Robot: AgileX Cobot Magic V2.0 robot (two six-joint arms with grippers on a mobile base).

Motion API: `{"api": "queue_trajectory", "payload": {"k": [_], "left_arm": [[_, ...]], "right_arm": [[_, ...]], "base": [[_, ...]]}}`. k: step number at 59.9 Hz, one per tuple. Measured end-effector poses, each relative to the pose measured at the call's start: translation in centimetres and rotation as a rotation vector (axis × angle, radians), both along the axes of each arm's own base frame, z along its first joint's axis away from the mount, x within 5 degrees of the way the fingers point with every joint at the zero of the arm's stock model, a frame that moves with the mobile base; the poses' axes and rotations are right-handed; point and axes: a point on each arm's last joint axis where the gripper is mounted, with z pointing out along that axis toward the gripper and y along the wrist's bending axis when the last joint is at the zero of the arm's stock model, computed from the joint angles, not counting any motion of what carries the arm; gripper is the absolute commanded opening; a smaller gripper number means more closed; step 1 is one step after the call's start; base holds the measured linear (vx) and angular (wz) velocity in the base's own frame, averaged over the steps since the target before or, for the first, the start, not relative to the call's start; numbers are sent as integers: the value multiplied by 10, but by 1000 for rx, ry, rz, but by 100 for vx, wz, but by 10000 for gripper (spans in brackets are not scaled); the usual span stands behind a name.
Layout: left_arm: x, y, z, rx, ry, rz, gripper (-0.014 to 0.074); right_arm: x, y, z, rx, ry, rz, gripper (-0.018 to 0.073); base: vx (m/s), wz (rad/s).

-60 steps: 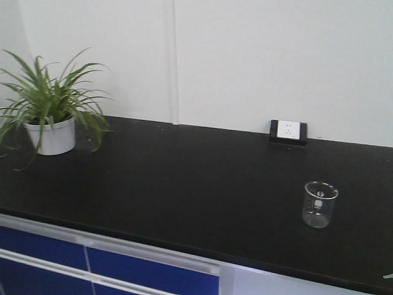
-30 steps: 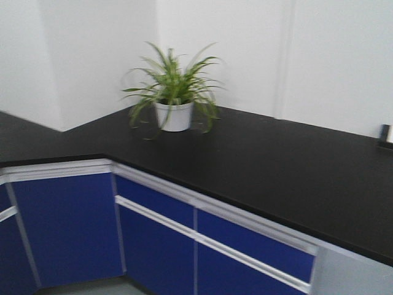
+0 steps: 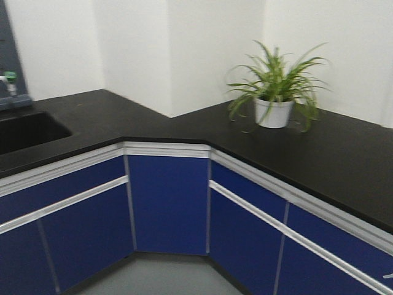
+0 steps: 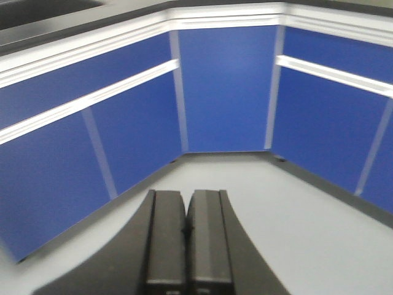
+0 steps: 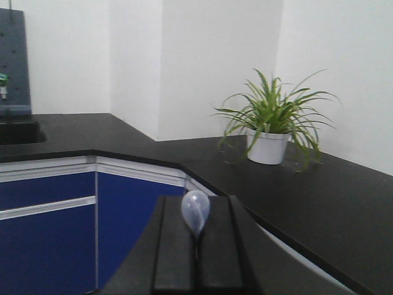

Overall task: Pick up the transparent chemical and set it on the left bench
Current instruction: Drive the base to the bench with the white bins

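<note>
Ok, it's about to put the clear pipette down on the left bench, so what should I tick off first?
1. Grip on the clear pipette: ok, its bulb sticks out between the shut fingers of the right gripper.
2. Pipette stem undamaged: cannot tell, it is hidden between the fingers.
3. Left gripper free: ok, shut on nothing.
4. Left bench in view: ok, black top beside the sink.
5. Drop spot bare: ok, nothing shows between sink and corner.
6. Right gripper over the bench: not ok, it looks short of the edge, before the blue cabinets.
</note>
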Motion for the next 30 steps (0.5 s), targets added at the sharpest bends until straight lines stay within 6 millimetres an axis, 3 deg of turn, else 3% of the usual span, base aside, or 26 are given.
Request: {"api": "queue_trajectory", "payload": {"k": [30], "left_arm": [[0,0,0,0,0,0,-3]], "right_arm": [[0,0,0,0,-1,2,-3]], "base": [[-12,47]]}}
